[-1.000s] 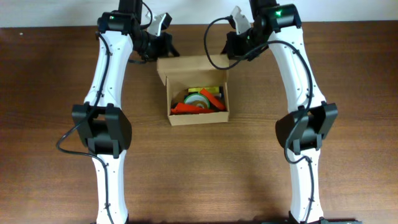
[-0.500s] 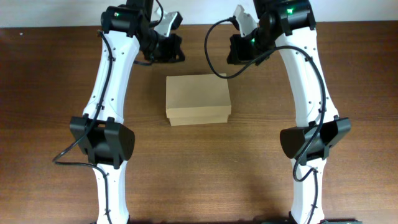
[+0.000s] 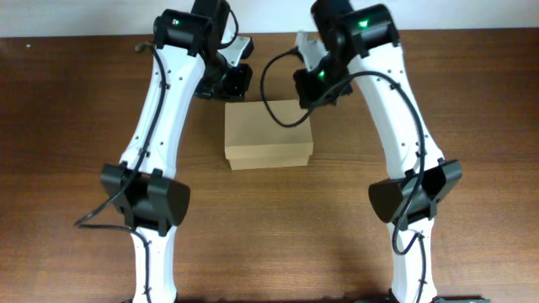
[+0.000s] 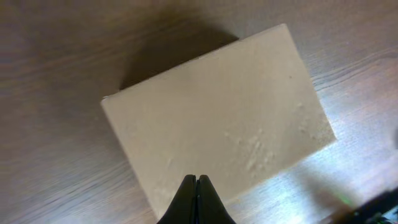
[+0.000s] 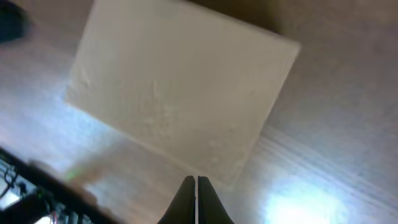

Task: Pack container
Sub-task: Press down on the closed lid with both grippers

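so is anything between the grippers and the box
Nothing visible does. Both wrist views show only the bare lid of the closed box under the shut left gripper and right gripper, with plain table around it.

The container has its lid down, so its inside is hidden. In the blurred right wrist view, one far corner of it runs off the top edge. Of the left hand and the right hand, only the touching fingertips show, the rest cut off below. A smeared dark shape at that view's lower left cannot be identified.
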Controlling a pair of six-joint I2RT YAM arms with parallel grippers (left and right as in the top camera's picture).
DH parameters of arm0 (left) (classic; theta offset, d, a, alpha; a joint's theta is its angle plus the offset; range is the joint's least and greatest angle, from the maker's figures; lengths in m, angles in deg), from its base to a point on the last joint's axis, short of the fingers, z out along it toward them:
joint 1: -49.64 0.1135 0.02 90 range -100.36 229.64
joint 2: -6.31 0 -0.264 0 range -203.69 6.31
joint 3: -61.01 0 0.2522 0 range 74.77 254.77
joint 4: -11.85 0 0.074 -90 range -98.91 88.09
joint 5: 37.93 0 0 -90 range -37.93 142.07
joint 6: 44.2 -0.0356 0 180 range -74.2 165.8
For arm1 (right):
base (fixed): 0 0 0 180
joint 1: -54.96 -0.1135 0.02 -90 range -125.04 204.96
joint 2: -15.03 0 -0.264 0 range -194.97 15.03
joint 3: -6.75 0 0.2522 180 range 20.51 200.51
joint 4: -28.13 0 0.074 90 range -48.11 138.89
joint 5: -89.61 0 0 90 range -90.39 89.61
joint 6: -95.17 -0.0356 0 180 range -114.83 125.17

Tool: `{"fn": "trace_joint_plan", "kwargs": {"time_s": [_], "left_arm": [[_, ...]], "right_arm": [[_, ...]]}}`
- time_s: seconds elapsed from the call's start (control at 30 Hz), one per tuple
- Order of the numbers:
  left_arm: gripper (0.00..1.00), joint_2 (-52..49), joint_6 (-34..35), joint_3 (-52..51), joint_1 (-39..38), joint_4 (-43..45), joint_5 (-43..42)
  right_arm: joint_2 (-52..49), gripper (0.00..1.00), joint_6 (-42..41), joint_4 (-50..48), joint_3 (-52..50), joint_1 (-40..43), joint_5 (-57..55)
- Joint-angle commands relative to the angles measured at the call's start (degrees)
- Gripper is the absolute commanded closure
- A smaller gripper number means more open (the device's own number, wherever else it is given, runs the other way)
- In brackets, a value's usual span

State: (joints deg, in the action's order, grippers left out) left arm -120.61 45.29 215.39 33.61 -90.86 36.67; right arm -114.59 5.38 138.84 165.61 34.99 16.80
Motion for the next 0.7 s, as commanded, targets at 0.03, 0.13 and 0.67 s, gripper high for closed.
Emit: {"fn": "trace_joint_plan", "kwargs": {"time_s": [0.03, 0.13, 0.67], "left_arm": [[0.98, 8.9, -1.5, -6.4, 0.2, 1.8, 5.9], [0.98, 14.9, -1.8, -15.8, -0.1, 5.3, 8.5], [0.98, 26.5, -3.1, -42.9, -3.1, 20.5, 12.2]], "right_arm": [[7.0, 0.96, 1.2, 0.4, -9.2, 0.2, -1.2], [12.6, 0.96, 1.8, -1.1, -18.5, 0.3, -1.2], [23.2, 0.96, 3.9, -11.9, -38.8, 0.7, -1.6]]}}
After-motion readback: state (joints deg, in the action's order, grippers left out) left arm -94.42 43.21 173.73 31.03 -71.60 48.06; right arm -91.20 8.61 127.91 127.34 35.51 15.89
